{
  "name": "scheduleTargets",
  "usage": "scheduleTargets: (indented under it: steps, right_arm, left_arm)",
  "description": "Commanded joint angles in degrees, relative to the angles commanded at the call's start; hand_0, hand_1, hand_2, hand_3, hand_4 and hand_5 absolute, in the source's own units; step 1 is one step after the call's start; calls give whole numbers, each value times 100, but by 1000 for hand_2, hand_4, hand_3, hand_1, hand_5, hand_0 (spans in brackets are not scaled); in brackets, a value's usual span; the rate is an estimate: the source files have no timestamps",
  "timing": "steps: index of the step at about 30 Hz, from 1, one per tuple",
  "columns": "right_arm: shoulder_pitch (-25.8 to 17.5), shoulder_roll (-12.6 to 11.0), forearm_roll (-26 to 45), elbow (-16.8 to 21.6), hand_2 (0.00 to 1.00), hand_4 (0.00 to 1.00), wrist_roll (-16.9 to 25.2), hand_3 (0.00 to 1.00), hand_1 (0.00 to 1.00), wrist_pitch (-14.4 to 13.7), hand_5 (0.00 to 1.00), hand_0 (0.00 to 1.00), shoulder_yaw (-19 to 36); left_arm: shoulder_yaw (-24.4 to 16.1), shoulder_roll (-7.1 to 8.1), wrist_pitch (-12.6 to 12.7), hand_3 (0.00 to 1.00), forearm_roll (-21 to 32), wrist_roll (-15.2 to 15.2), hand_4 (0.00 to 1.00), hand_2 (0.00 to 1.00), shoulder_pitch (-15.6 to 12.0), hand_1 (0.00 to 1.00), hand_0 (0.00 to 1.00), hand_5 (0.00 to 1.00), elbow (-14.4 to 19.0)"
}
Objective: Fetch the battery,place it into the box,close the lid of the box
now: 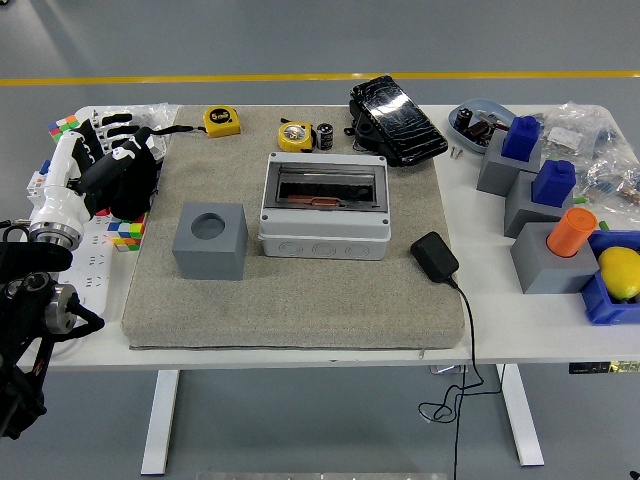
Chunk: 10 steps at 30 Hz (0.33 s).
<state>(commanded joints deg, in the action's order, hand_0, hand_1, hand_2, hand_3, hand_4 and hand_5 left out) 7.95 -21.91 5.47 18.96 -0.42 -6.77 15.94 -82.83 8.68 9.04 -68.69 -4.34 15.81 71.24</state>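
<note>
The battery [325,136], a small black cylinder, stands at the far edge of the grey mat [300,290], next to a round yellow tape measure [292,135]. The grey box [323,206] sits in the middle of the mat; its dark see-through lid [324,186] appears to lie flat, and something copper-coloured shows under it. My left hand [118,160] rests at the table's left end, well away from the battery and the box. Its fingers are relaxed and hold nothing. My right arm is out of view.
A grey cube with a round hole [209,240] stands left of the box. A black adapter [434,257] with its cable lies to the right, a black pedal [397,118] behind. A second yellow tape measure [222,121], Rubik's cubes [127,233] and grey and blue blocks [520,160] surround the mat.
</note>
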Motion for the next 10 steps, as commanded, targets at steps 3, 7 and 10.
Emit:
scheduleTargets:
  steps: [3, 7, 10]
  right_arm:
    - [9, -4, 14, -7, 580, 920, -3, 546, 590, -4, 482, 556, -15]
    - [18, -25, 28, -11, 580, 920, -10, 546, 590, -5, 482, 556, -45]
    - [9, -29, 28, -12, 580, 920, -10, 546, 590, -8, 483, 555, -45]
  left_arm:
    - [4, 4, -1, 620, 1, 0, 913, 621, -3, 612, 524, 338, 5]
    - [3, -7, 3, 620, 13, 2, 913, 621, -17, 612, 524, 338, 10]
    - [21, -19, 2, 620, 14, 5, 913, 620, -34, 612, 527, 338, 12]
